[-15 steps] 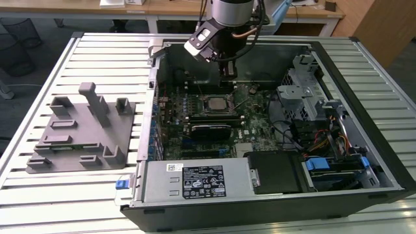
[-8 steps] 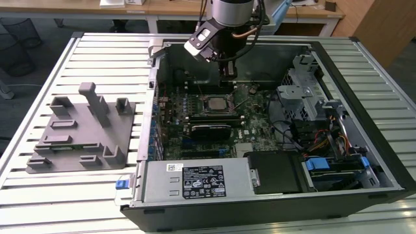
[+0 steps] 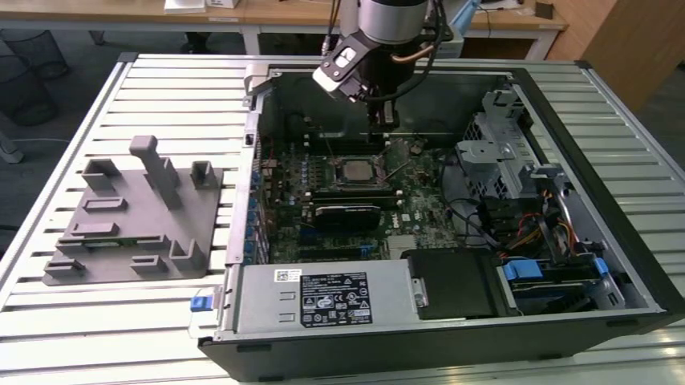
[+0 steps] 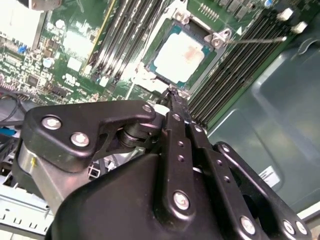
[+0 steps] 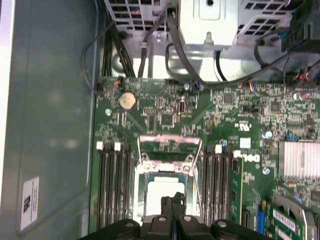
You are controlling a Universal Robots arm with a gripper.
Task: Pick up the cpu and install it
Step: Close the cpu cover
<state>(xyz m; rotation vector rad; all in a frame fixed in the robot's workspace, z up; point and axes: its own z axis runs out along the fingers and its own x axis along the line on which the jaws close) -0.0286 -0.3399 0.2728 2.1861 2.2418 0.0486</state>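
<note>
Gripper (image 5: 173, 201) fingers are pressed together with nothing between them, tips close over the cpu (image 4: 182, 55); can't tell if they touch it. Cpu lies flat in the motherboard (image 5: 160, 112) socket, load plate (image 5: 169, 137) raised, inside the open computer case (image 3: 428, 349).

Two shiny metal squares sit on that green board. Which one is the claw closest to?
The flat silver chip, framed between the black slot rows: the gripper hangs close over it. The ribbed metal block sits well aside.
</note>
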